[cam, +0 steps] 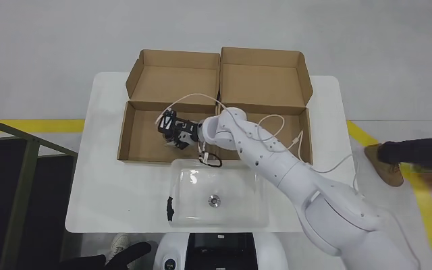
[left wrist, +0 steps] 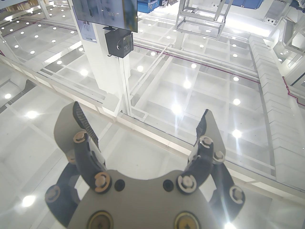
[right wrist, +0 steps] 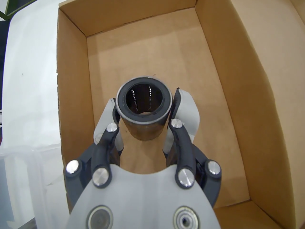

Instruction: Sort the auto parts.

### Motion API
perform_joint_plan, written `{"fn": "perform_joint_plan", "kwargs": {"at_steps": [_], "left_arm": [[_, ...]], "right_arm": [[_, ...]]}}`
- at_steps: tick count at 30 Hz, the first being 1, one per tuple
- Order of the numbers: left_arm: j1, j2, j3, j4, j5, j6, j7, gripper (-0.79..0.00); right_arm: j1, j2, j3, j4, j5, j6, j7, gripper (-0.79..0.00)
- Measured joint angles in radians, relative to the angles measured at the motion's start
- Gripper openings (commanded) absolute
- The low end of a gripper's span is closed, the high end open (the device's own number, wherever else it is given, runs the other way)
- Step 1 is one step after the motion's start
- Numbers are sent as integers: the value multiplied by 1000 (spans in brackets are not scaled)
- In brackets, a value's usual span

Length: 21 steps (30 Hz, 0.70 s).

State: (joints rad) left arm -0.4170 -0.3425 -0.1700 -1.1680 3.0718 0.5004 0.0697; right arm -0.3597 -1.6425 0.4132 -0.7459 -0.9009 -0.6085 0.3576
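In the right wrist view my right gripper point(right wrist: 145, 99) is opening around a dark metal cylinder point(right wrist: 144, 129), a hollow sleeve with a black end ring, in the left cardboard box point(right wrist: 155, 48). From the top, the same gripper point(cam: 169, 129) sits inside that box point(cam: 142, 147), near its middle. My left gripper point(left wrist: 140, 120) is open with nothing between its fingers and points up at the hall ceiling.
A second open cardboard box point(cam: 300, 131) stands beside the first, on the right. In front of both is a clear plastic bin point(cam: 253, 212) holding a small round metal part point(cam: 214, 200), with a black piece point(cam: 169, 207) at its left wall. White table edges surround them.
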Motion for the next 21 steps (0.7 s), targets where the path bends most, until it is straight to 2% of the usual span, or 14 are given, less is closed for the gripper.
{"fn": "perform_joint_plan", "kwargs": {"at_steps": [8, 13, 17, 21], "left_arm": [[0, 0, 0, 0, 0, 0, 0, 0], [0, 0, 0, 0, 0, 0, 0, 0], [0, 0, 0, 0, 0, 0, 0, 0], [0, 0, 0, 0, 0, 0, 0, 0]], "right_arm": [[0, 9, 35, -52, -37, -21, -6, 0], [-10, 30, 77, -149, -54, -32, 22, 0], [-38, 59, 123, -284, -72, -19, 95, 0], [-116, 104, 190, -491, -99, 15, 206, 0]]}}
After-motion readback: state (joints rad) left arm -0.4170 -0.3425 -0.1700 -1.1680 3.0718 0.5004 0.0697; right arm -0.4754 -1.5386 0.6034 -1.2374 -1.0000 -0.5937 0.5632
